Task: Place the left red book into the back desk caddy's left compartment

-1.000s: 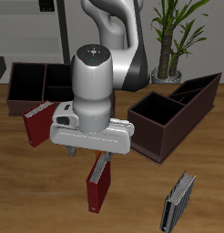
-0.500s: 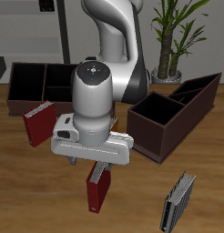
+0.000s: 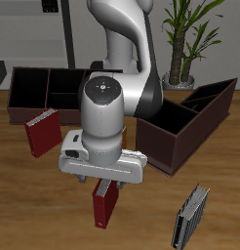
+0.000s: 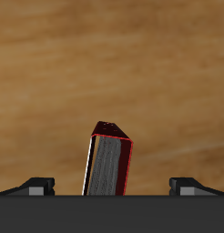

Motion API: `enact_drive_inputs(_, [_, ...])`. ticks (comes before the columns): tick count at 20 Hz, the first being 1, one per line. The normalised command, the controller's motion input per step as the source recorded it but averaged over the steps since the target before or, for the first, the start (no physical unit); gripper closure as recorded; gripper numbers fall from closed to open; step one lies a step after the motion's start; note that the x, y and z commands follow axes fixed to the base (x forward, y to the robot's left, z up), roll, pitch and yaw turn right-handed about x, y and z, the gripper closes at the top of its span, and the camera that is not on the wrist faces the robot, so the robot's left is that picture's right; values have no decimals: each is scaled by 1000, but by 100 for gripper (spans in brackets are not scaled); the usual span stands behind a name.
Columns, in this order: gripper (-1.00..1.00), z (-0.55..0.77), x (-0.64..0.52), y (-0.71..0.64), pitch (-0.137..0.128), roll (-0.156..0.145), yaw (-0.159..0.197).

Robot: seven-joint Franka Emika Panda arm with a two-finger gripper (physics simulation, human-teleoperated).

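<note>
The left red book (image 3: 104,203) stands upright on the table near the front edge, bright red with grey page edges; it also shows in the wrist view (image 4: 108,165). My gripper (image 3: 103,182) hangs right above it, open, its fingers (image 4: 36,186) wide on either side of the book's top and not touching it (image 4: 112,187). The back desk caddy (image 3: 44,73) lies at the table's back, level-topped; one big end section (image 3: 27,90) shows, and the other end is hidden behind my arm.
A darker maroon-red book (image 3: 40,133) stands in front of the back caddy. A dark-brown caddy with a slanted top (image 3: 188,122) stands beside my arm. A dark grey book (image 3: 190,217) stands near the front edge. A potted plant (image 3: 185,39) is behind.
My arm has come down and slightly forward over the left red book; the gripper now sits lower around its top. The books have not moved.
</note>
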Motion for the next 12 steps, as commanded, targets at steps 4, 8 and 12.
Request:
enact_drive_inputs(4, [-100, -117, -7, 9, 15, 14, -6])
enact_drive_inputs(8, [-100, -165, -1, -50, 26, -10, -7])
enact_drive_inputs(12, [100, -148, -19, -6, 17, -3, 3])
